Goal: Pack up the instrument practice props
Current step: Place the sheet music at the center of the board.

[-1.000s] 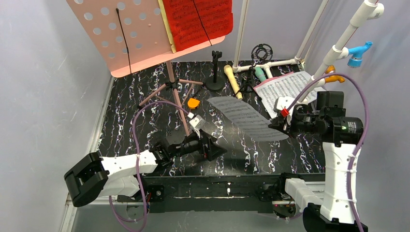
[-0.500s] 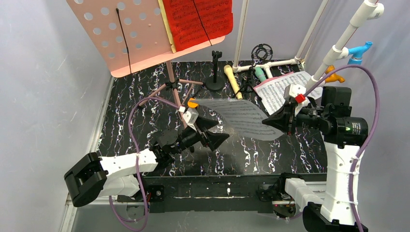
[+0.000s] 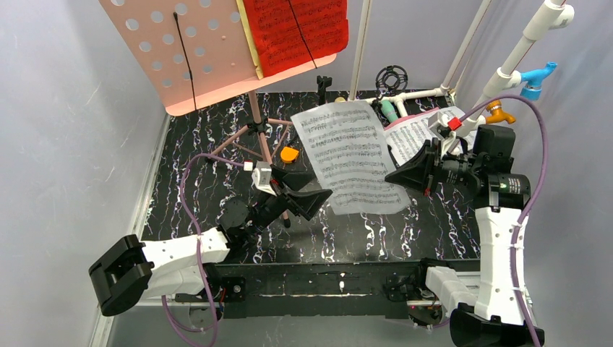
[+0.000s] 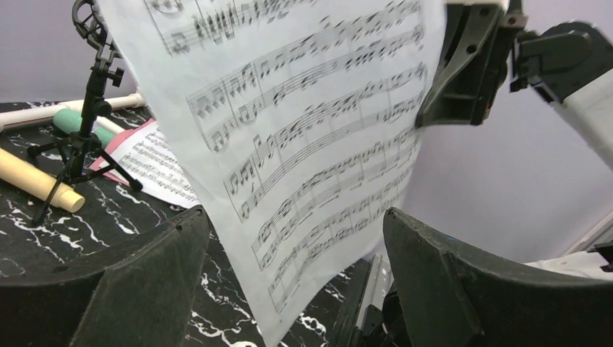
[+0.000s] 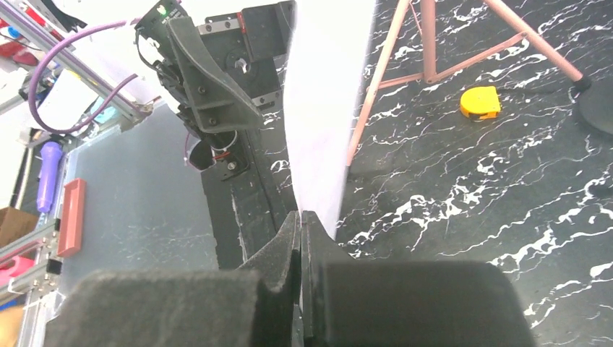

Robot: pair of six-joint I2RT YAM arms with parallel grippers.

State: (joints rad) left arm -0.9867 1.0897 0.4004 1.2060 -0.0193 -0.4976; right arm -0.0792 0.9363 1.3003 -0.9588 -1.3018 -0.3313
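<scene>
A white sheet [image 3: 349,155] of printed music hangs upright above the middle of the table [image 3: 376,231], its right edge clamped in the right hand [image 3: 396,177]. That arm rises from its base and bends level toward the centre. The left hand [image 3: 307,189], tilted upward on a low, outstretched arm, holds its jaws wide apart. In the left wrist view the sheet's lower corner shows between them. Behind, a pink board [image 3: 181,50] on tripod legs carries a red sheet [image 3: 300,32].
</scene>
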